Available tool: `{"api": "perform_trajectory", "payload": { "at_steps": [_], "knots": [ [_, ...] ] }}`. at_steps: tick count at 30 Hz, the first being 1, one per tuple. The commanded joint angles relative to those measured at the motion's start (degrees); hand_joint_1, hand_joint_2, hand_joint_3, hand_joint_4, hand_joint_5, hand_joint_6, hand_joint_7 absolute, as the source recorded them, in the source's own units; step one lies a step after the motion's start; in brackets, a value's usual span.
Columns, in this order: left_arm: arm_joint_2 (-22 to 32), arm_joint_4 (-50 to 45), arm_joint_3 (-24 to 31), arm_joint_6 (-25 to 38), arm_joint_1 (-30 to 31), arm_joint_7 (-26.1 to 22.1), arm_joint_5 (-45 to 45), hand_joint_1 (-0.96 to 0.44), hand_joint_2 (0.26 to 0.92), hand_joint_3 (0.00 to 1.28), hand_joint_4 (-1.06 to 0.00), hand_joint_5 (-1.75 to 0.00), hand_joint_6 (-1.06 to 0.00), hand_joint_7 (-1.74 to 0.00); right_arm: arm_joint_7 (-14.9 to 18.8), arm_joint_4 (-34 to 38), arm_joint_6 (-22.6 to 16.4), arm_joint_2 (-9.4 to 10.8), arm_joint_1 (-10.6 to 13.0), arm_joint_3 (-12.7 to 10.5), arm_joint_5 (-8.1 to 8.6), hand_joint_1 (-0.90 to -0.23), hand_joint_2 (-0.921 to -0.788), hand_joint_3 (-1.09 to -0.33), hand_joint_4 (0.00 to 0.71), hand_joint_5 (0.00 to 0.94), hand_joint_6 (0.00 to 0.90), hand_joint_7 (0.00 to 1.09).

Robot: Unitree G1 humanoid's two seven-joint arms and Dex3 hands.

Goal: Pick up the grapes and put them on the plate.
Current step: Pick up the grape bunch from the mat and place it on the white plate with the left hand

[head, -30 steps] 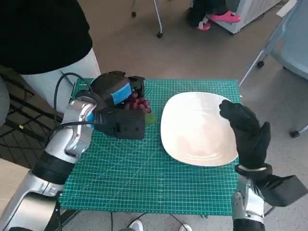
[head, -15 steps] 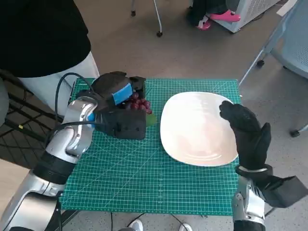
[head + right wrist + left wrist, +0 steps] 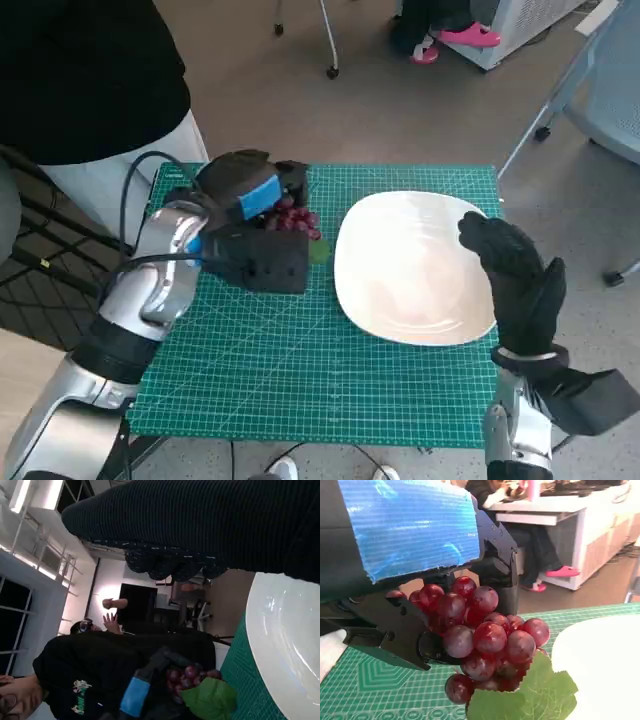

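Left hand [image 3: 245,190] has edged plateward, gripping half-hidden grapes [image 3: 482,640]; right hand [image 3: 515,275] open.

The plate [image 3: 410,268] lies on the mat [image 3: 300,370], toward its right side. The grapes [image 3: 293,217] sit just left of the plate, in the left hand [image 3: 250,195]. The right hand [image 3: 515,275] rests over the plate's right rim. A person [image 3: 90,80] stands beyond the mat's far left corner.

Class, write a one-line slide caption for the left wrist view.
Blue-taped black left hand grips a bunch of red grapes with a green leaf beside the white plate.
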Motion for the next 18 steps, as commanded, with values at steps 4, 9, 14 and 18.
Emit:
{"api": "perform_trajectory", "payload": {
  "at_steps": [4,9,14,18],
  "knots": [
    [-6.8,-4.4,-1.4,-0.2,-8.3,-1.3,0.0,0.00,0.921,0.19,-0.55,-1.35,-0.50,-1.25,-0.7,0.2,0.2,0.2,1.8,-0.4,-0.17,-0.601,-0.921,-0.876,0.474,0.009,0.164,0.45],
    [-11.1,0.7,-3.3,-2.8,-12.4,0.3,0.2,0.00,0.921,0.18,-0.56,-1.41,-0.54,-1.14,-0.8,0.1,-0.2,0.1,2.4,-0.6,-0.22,-0.597,-0.921,-0.877,0.479,0.010,0.166,0.45],
    [-15.6,6.9,-4.5,-3.7,-16.0,0.5,-0.7,0.00,0.921,0.17,-0.54,-1.41,-0.56,-1.16,-0.7,-0.5,-0.6,-0.1,3.3,-0.7,-0.16,-0.599,-0.921,-0.876,0.481,0.011,0.169,0.45],
    [-18.4,11.2,-5.2,-4.0,-17.8,0.3,-1.3,0.00,0.920,0.19,-0.52,-1.36,-0.53,-1.27,-1.2,-1.7,-0.6,0.0,4.2,-0.8,-0.23,-0.597,-0.921,-0.880,0.482,0.010,0.172,0.45]
  ]
}}
